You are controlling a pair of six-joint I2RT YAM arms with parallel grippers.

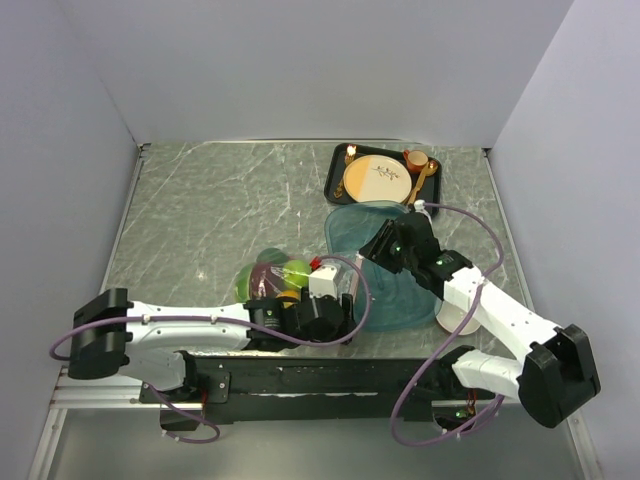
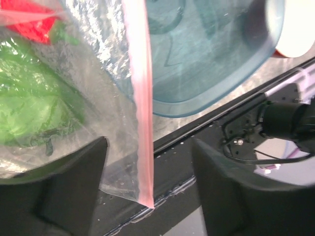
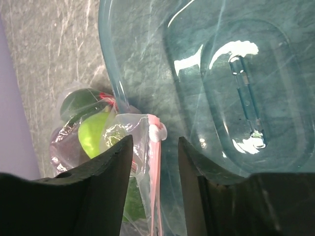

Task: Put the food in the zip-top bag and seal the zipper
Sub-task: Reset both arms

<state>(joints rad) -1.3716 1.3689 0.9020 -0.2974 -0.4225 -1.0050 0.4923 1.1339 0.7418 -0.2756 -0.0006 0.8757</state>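
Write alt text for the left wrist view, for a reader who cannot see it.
The pink zipper of the clear zip-top bag runs down the middle, passing between the left arm's two dark fingers, which stand apart without touching it. Green and red food shows through the bag at left; a teal tray lies upper right.

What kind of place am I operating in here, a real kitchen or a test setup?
Most likely a lab test cell: plain pale walls box in a marble-patterned table, the food in the zip-top bag is toy produce, and a plate with gold cutlery sits staged on a black tray.
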